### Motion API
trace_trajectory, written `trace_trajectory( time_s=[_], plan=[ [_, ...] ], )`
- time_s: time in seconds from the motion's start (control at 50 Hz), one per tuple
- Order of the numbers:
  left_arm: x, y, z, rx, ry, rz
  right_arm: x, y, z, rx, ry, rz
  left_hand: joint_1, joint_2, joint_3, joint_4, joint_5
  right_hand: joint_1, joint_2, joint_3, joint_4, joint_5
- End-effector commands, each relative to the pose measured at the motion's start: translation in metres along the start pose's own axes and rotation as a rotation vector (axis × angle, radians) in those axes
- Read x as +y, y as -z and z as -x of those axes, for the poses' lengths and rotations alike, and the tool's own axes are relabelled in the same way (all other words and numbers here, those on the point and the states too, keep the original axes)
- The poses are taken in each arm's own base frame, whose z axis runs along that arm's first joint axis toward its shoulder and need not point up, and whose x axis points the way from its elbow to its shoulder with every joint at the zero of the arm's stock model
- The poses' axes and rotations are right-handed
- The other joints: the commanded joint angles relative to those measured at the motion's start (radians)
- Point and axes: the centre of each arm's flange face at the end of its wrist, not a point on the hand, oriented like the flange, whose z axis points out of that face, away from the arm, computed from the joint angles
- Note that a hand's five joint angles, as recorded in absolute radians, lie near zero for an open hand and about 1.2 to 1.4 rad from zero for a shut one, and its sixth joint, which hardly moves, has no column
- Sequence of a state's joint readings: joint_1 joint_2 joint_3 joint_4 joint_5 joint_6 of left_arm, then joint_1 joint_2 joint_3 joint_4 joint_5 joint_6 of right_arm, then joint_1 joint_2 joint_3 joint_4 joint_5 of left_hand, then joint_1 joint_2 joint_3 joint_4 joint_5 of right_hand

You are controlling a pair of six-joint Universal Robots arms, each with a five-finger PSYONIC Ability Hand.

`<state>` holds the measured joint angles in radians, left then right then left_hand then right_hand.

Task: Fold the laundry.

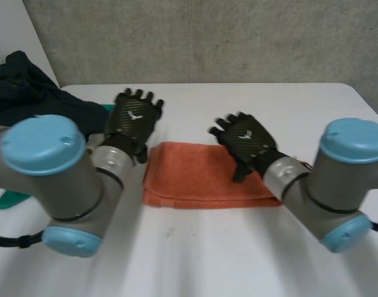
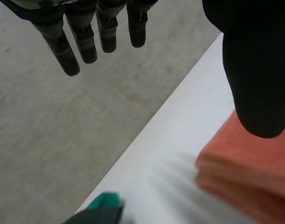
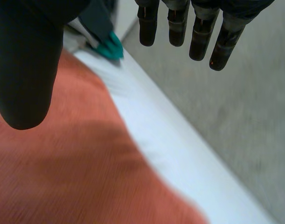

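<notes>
At the middle of the counter, lying flat as a folded orange towel. Hovering beside its left far corner with left hand fingers straight, empty; over its right end with right hand fingers likewise.

A folded orange terry towel lies in the middle of the white worktop. A heap of dark navy clothing sits at the far left corner, with a teal cloth nearer along the left edge. The left hand is just left of the towel's far left corner. The right hand is over its far right part.
</notes>
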<state>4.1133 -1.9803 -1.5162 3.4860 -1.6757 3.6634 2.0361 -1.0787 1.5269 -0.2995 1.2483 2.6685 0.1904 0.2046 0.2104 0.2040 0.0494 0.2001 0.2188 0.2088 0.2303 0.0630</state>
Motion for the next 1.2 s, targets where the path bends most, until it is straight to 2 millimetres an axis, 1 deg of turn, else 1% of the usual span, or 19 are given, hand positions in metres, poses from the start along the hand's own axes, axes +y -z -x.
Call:
trace_trajectory(
  time_s=[0.02,0.12,0.14,0.18,0.32,0.38,0.4,0.46,0.48,0.56,0.64,0.66,0.7,0.76,0.8,0.92,1.0,1.08,1.2],
  plan=[
    [0.000,-0.011,-0.042,0.084,-0.004,-0.026,0.050,0.025,-0.022,0.029,-0.081,0.228,-0.016,-0.030,-0.036,-0.029,-0.049,-0.026,-0.044,-0.034,-0.056,-0.063],
    [0.006,-0.012,-0.049,0.097,-0.007,-0.012,0.083,0.029,-0.040,0.062,0.031,0.335,-0.016,-0.030,-0.036,-0.029,-0.049,0.324,0.305,0.315,0.294,0.287],
    [0.008,-0.011,-0.050,0.100,-0.006,-0.005,0.088,0.029,-0.046,0.073,0.067,0.352,-0.016,-0.030,-0.036,-0.029,-0.049,0.721,0.702,0.712,0.690,0.683],
    [0.010,-0.010,-0.049,0.102,-0.007,0.008,0.090,0.028,-0.055,0.095,0.102,0.363,-0.016,-0.030,-0.036,-0.029,-0.049,1.194,1.175,1.185,1.163,1.156],
    [0.009,-0.005,-0.029,0.059,-0.001,0.021,0.069,0.014,-0.078,0.210,0.188,0.339,-0.016,-0.030,-0.036,-0.029,-0.049,1.196,1.178,1.187,1.166,1.159],
    [0.010,-0.005,-0.009,0.015,0.004,0.034,0.038,0.002,-0.063,0.196,0.265,0.243,-0.016,-0.030,-0.036,-0.029,-0.049,1.196,1.178,1.187,1.166,1.159],
    [0.011,-0.004,-0.002,-0.002,0.004,0.040,0.015,-0.004,-0.045,0.162,0.305,0.165,-0.016,-0.030,-0.036,-0.029,-0.049,1.196,1.178,1.187,1.166,1.159],
    [0.011,-0.001,0.007,-0.022,0.005,0.045,-0.013,-0.012,-0.009,0.074,0.354,0.031,-0.016,-0.030,-0.036,-0.029,-0.049,1.196,1.178,1.187,1.166,1.159],
    [0.012,0.000,0.011,-0.032,0.006,0.050,-0.027,-0.014,0.016,0.003,0.379,-0.058,-0.016,-0.030,-0.036,-0.029,-0.049,1.196,1.178,1.187,1.166,1.159],
    [0.021,0.003,0.021,-0.065,0.006,0.087,-0.029,-0.011,0.084,-0.224,0.419,-0.207,-0.016,-0.030,-0.036,-0.029,-0.049,1.196,1.178,1.187,1.166,1.159],
    [0.026,0.005,0.026,-0.112,0.018,0.121,-0.016,-0.009,0.114,-0.352,0.396,-0.232,-0.015,-0.029,-0.035,-0.029,-0.049,1.196,1.178,1.187,1.166,1.159],
    [0.027,0.005,0.027,-0.120,0.024,0.125,-0.016,-0.010,0.115,-0.354,0.388,-0.230,-0.015,-0.029,-0.035,-0.029,-0.049,1.023,1.004,1.014,0.993,0.985],
    [0.027,0.004,0.027,-0.132,0.047,0.127,-0.022,-0.010,0.112,-0.339,0.349,-0.231,-0.016,-0.030,-0.036,-0.029,-0.049,0.350,0.331,0.341,0.320,0.312],
    [0.024,0.003,0.027,-0.132,0.074,0.115,-0.027,-0.013,0.101,-0.284,0.267,-0.210,-0.015,-0.029,-0.035,-0.029,-0.049,0.179,0.160,0.170,0.149,0.141],
    [0.019,0.001,0.028,-0.137,0.097,0.098,-0.026,-0.018,0.078,-0.195,0.125,-0.154,-0.015,-0.029,-0.035,-0.029,-0.049,-0.011,-0.030,-0.020,-0.042,-0.049],
    [-0.012,-0.003,0.013,-0.087,0.190,-0.007,-0.044,-0.009,0.005,0.008,-0.334,-0.107,-0.012,-0.026,-0.032,-0.026,-0.046,-0.026,-0.044,-0.034,-0.056,-0.063],
    [-0.024,-0.006,-0.006,-0.009,0.249,-0.059,-0.042,-0.002,-0.017,0.036,-0.500,-0.031,0.000,-0.015,-0.020,-0.014,-0.034,-0.026,-0.044,-0.034,-0.056,-0.063],
    [-0.014,-0.013,-0.024,0.040,0.273,-0.028,-0.026,-0.008,-0.029,0.053,-0.510,0.064,0.008,-0.006,-0.012,-0.005,-0.025,-0.026,-0.044,-0.034,-0.056,-0.063],
    [0.018,-0.012,-0.048,0.098,0.243,0.141,-0.002,-0.025,-0.023,0.018,-0.469,0.188,0.011,-0.003,-0.009,-0.002,-0.022,-0.026,-0.044,-0.034,-0.056,-0.063]
  ],
)
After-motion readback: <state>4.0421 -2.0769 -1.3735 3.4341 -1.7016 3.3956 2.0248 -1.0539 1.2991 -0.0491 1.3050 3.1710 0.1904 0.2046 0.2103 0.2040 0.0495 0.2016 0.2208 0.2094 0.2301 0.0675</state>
